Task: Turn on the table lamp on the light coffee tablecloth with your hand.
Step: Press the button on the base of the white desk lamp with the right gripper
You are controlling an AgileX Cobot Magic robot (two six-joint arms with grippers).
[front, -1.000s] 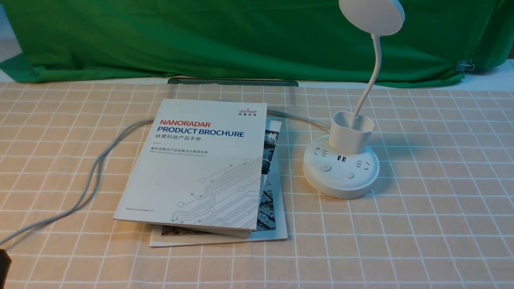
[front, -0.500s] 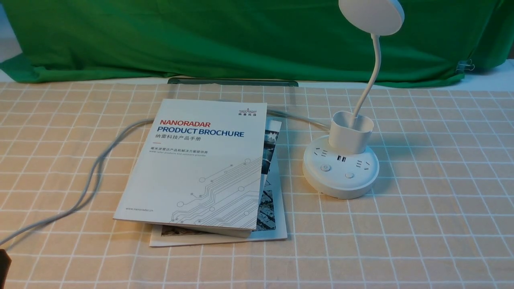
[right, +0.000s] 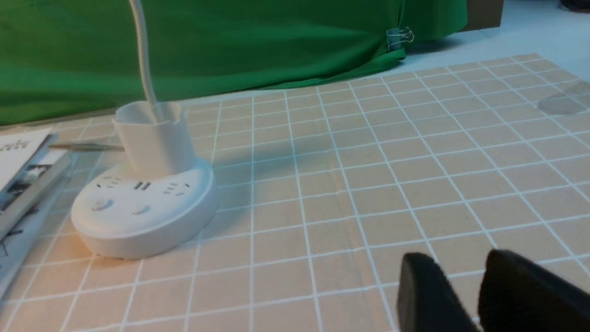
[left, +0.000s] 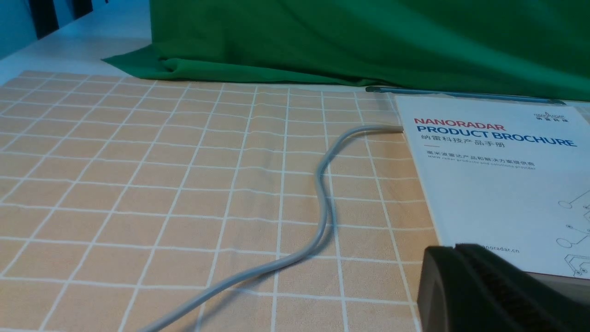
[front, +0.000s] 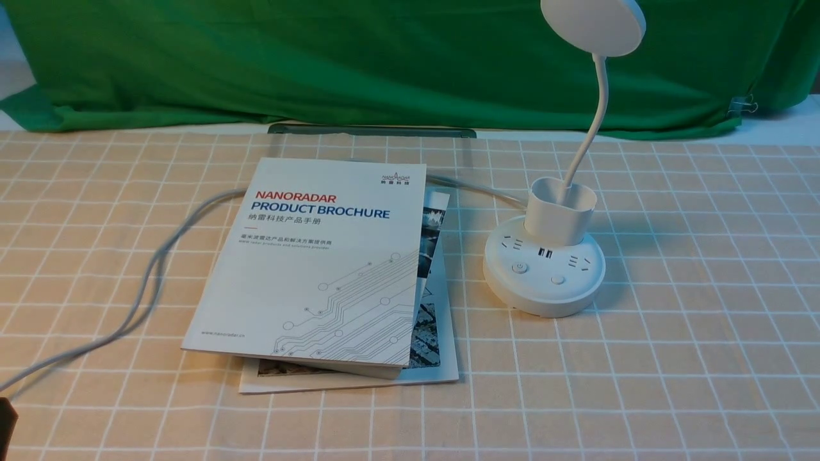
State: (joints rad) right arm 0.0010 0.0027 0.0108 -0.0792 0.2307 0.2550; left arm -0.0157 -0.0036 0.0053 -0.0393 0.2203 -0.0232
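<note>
Right black gripper (right: 458, 263): jaws slightly parted, empty. Left black gripper (left: 454, 249): fingers pressed together. Hazard: misaligned fingertip may press wrong 1 of 2 round white buttons (front: 519, 267).

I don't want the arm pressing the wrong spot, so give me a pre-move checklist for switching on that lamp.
1. Lamp standing upright on the checked tablecloth: ok
2. Power button uncovered and marked: ok
3. Brochures off the lamp's base: ok
4. Right claw empty: ok
5. Right claw over the button: not ok, it's well short of the base
6. Cable plugged into live power: cannot tell, its end is out of view
</note>
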